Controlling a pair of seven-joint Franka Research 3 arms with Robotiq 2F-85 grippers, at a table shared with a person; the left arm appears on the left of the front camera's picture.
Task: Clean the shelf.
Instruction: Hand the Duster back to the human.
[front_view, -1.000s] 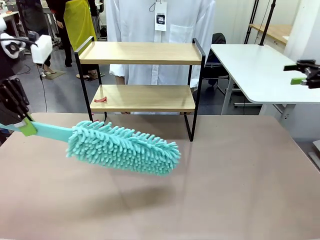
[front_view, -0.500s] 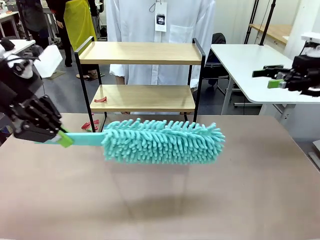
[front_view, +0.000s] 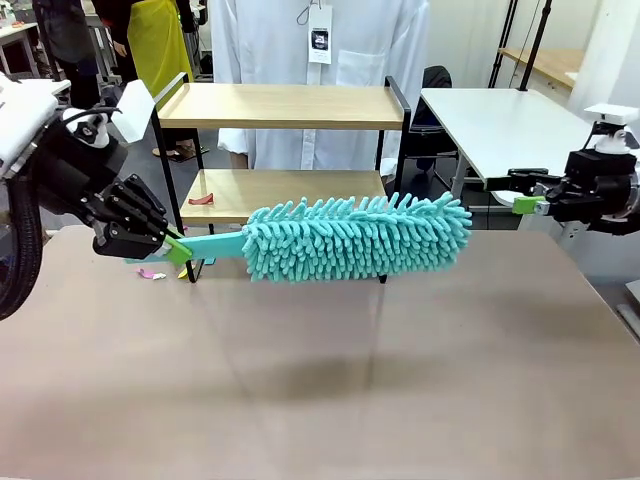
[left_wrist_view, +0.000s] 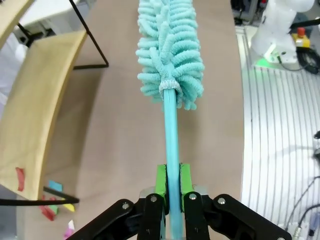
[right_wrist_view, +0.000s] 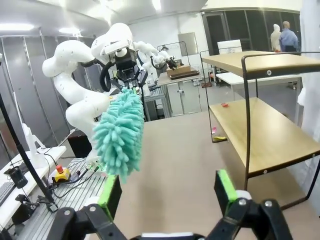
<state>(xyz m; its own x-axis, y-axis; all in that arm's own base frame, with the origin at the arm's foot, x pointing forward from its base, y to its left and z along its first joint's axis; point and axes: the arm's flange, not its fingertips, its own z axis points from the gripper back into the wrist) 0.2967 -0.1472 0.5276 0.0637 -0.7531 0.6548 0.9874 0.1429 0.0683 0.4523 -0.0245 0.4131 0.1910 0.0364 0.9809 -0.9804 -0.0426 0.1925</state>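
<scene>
Left gripper pinches teal duster by thin handle, fingers clamped tight; fluffy head hangs level just near of shelf, which stands far-centre on brown table. Right gripper waits far right, fingers spread wide, holding nothing.

Risks: long head swings, catches black frame post, nudges light shelf; thin handle could twist in pinch.

Contents: lower board carries small red scrap near left end. Coloured scraps on table by left leg.

A robotics lab: a white robot arm on a metal base, an emergency-stop button, loose cables and white work desks behind.
</scene>
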